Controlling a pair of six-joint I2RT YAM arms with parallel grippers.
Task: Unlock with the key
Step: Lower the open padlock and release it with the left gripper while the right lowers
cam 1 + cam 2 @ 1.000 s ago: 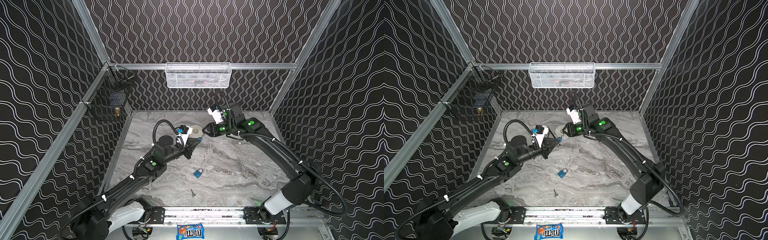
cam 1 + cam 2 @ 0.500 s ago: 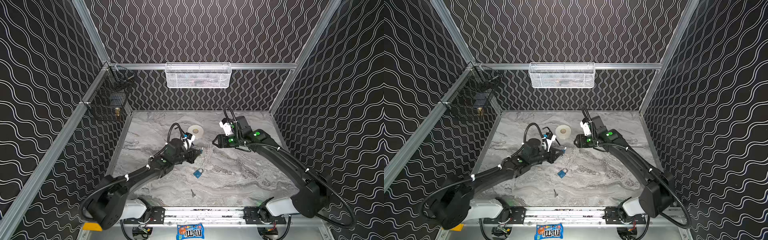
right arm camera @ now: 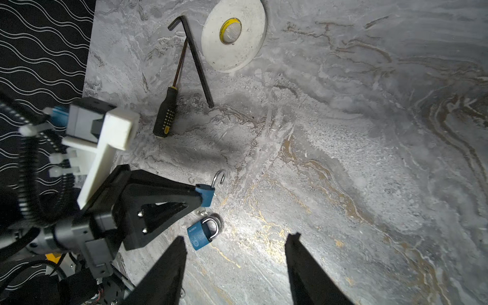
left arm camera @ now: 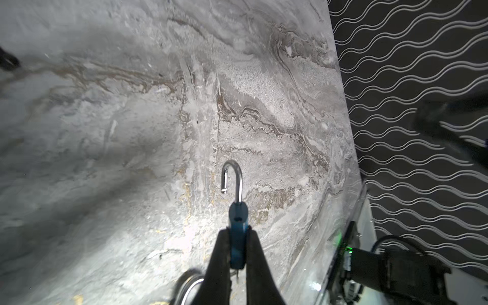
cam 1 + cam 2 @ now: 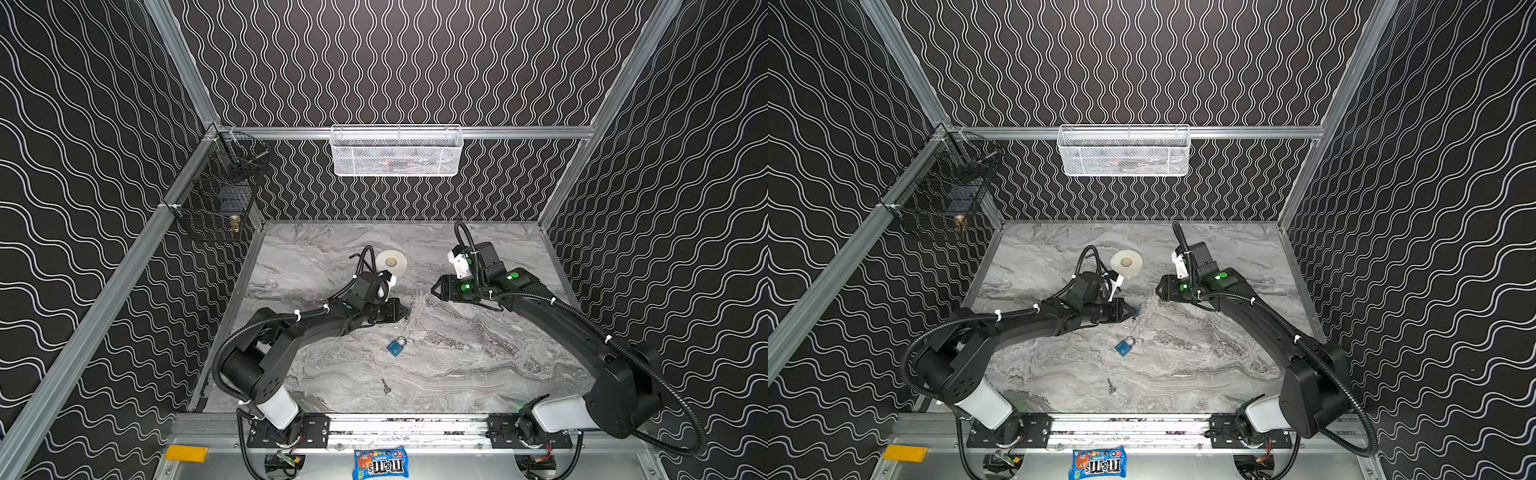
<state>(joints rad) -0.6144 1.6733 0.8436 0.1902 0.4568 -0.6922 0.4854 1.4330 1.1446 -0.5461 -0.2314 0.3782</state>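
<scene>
The left gripper [image 4: 237,233] is clamping a blue padlock [image 4: 238,219] at mid-table, its shackle [image 4: 233,171] sprung open. The right gripper [image 3: 237,237] is hanging wide and empty to its right. A key [image 5: 387,387] is lying nearer. Unlocking looks done; next, setting it down.

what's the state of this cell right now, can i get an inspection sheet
surface: marble-pattern tabletop, no spills seen
job's things: open-shackle blue padlock clamped by its body; second blue padlock lying flat, shackle closed; small key lying apart, nearer the front
clutter: tape roll, screwdriver, hex key; M&M's bag on the front frame
grippers: left end effector shut on the open-shackle padlock; right end effector open, empty
cables: corrugated hose zip-tied on the left arm; no snag seen
surroundings: white mesh basket on back rail; black wire basket on left wall
</scene>
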